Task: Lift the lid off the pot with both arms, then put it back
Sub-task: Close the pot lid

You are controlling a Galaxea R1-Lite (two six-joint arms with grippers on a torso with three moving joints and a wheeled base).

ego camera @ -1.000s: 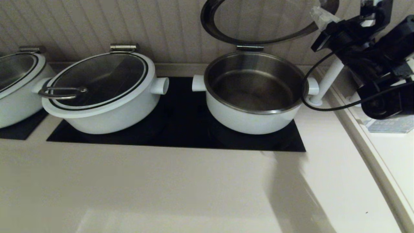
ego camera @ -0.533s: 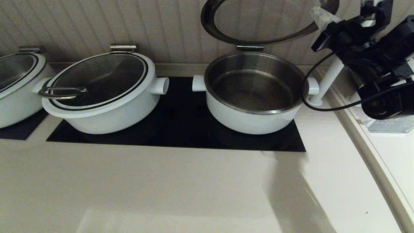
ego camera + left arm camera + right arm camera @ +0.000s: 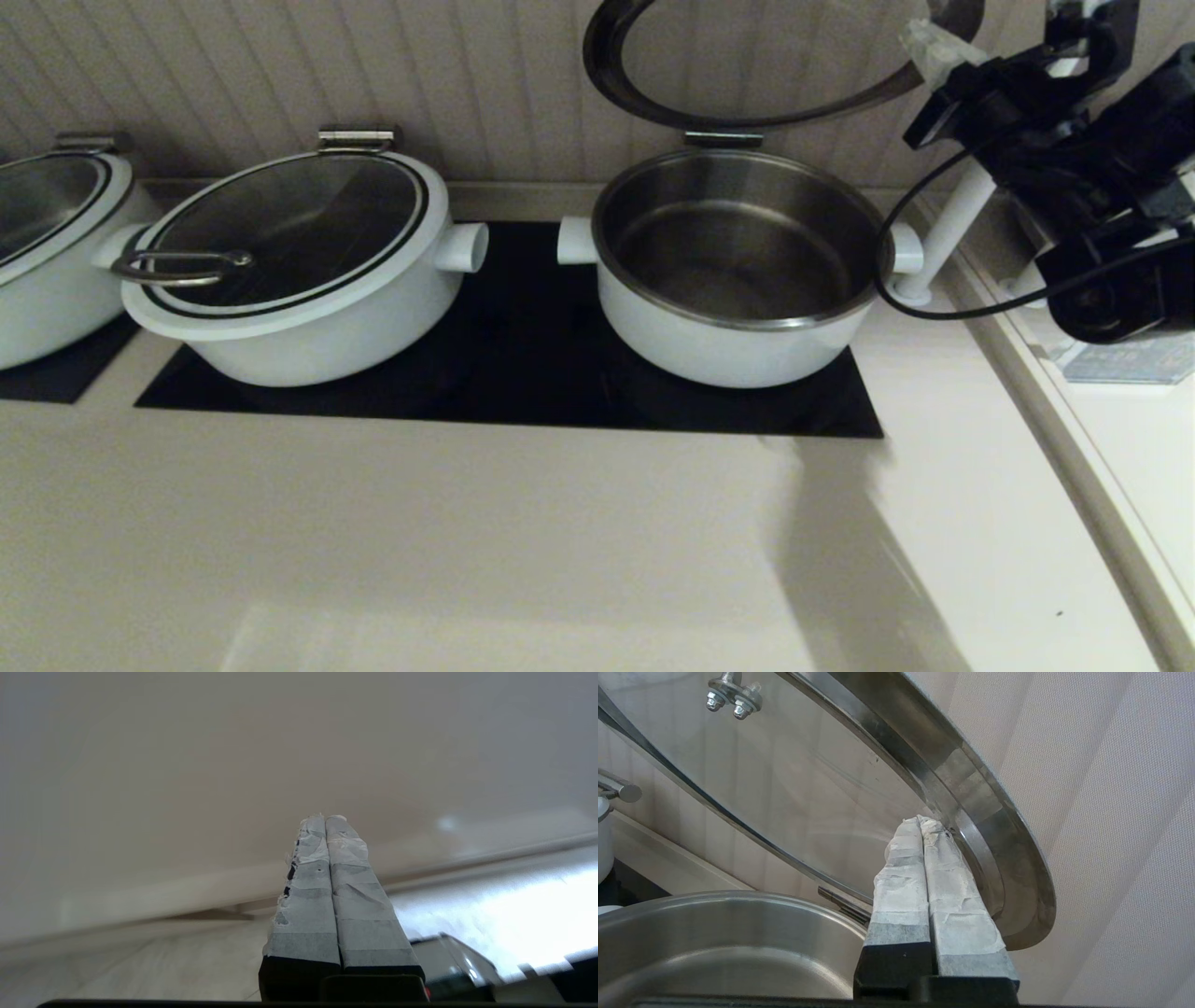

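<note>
The long pale counter (image 3: 523,541) carries a black cooktop (image 3: 523,373), and on its right half stands the pot (image 3: 738,327), open, its steel bowl bare. The lid (image 3: 644,89) is swung up on its hinge (image 3: 724,139) and stands nearly upright against the ribbed wall, so the lifting half of the job looks done and the putting-back half is what remains.

The right gripper (image 3: 922,822) is up at the lid's right side, its taped fingers pressed flat together with nothing between them, tips resting against the steel underside of the rim (touching or a hair off, I can't quite say). It isn't pinching the lid at all, only leaning on it.

The left gripper (image 3: 325,819) is also closed on nothing, pointed at bare pale surface and nowhere to be seen from the head view.

Next, I'd judge, the lid has to be tipped forward off the wall and eased down about the hinge, slowly, so it doesn't drop onto the pot.

The neighbouring pot (image 3: 289,271), with its loop handle, sits shut to the left.
</note>
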